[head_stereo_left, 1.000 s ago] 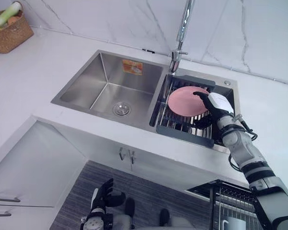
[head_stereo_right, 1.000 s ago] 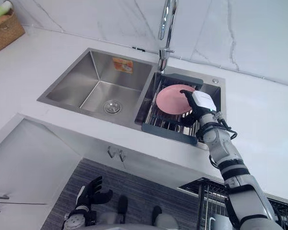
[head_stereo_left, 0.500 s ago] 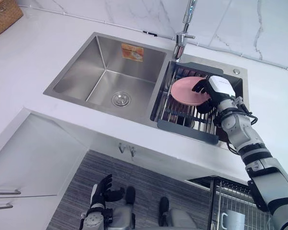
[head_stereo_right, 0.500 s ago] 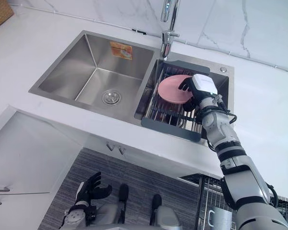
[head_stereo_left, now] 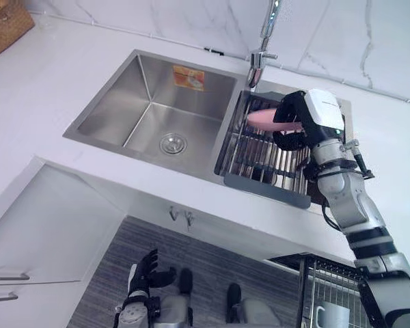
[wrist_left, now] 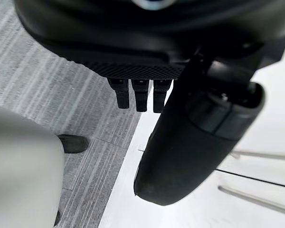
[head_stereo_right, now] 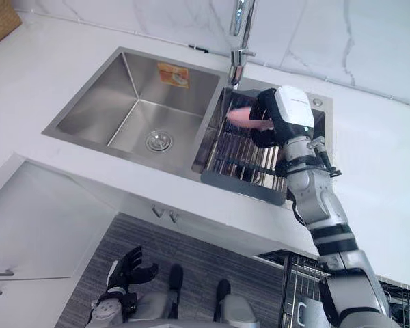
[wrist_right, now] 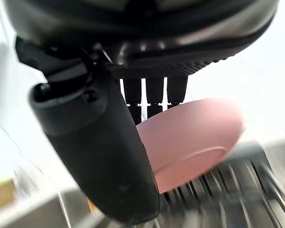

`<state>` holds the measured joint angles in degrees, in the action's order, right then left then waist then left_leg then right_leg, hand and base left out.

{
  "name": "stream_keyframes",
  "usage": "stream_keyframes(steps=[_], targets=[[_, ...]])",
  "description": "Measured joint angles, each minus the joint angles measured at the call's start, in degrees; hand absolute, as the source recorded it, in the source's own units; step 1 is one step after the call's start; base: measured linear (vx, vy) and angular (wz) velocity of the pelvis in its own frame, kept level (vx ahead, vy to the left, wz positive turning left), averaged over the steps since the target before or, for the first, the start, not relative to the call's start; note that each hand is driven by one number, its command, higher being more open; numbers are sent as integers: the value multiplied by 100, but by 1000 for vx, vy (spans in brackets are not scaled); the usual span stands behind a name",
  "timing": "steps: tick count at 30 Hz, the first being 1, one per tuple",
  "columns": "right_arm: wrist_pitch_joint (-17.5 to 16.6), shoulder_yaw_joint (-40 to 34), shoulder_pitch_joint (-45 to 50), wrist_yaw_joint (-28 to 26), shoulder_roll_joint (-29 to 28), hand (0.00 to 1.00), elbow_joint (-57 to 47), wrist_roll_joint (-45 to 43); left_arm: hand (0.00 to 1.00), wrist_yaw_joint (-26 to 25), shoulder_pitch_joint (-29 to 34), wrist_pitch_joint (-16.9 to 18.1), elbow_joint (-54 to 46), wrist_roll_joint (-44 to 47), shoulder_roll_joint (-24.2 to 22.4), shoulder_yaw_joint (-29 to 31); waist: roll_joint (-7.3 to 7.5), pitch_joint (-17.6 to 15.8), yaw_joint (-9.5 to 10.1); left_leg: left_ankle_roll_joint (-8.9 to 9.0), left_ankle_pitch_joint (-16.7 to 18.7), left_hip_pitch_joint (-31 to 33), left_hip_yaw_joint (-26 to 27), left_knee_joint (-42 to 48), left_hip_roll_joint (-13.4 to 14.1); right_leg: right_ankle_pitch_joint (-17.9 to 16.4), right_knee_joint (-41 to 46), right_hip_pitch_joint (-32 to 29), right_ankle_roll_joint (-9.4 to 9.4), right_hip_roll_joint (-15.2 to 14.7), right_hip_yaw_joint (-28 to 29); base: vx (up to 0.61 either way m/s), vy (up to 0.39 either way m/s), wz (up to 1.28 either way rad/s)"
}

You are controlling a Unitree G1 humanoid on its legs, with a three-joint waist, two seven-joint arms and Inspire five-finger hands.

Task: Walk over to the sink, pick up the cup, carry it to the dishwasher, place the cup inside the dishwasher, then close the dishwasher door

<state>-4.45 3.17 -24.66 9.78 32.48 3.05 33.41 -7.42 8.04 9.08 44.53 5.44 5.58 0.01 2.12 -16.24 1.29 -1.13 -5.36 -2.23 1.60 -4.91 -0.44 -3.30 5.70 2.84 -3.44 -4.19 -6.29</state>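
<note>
Right hand (head_stereo_left: 297,121) pinches the pink plate (head_stereo_left: 260,118) by its rim above the sink rack (head_stereo_left: 260,162) — thin grip, it could slip.

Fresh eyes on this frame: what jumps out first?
The right hand grips a pink plate edge-on over the dish rack in the right basin of the steel sink, just below the faucet. The held item is a plate, not a cup. The left hand hangs open, low by the floor.
</note>
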Motion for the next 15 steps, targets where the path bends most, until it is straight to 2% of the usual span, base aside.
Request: stream_keyframes(steps=[3, 10, 13, 15], targets=[[-141, -148, 314, 87, -39, 30, -560, -1, 90, 2, -18, -4, 97, -79, 3, 20, 14, 12, -86, -10, 50, -118, 136, -2, 23, 0, -25, 61, 0, 26, 140, 7, -19, -30], [-383, -786, 1433, 278, -404, 30, -1823, 1, 90, 7, -44, -3, 362, -109, 78, 21, 126, 134, -278, 48, 306, -411, 848, -2, 125, 2, -68, 53, 3, 138, 801, -10, -11, -55], [-423, -1178, 1936, 402, -580, 30, -2269, 4, 90, -2, -41, -3, 567, -110, 74, 20, 125, 294, -419, 95, 468, -434, 1276, 35, 149, -5, -54, -145, -36, 195, 1241, -1, 20, -72], [-454, -1531, 2273, 549, -804, 30, -2450, 20, 90, -6, -11, -3, 600, -115, 71, 7, 127, 340, -524, 49, 645, -422, 1723, 244, 175, 52, -20, -283, -82, 248, 1677, 28, 36, -104]])
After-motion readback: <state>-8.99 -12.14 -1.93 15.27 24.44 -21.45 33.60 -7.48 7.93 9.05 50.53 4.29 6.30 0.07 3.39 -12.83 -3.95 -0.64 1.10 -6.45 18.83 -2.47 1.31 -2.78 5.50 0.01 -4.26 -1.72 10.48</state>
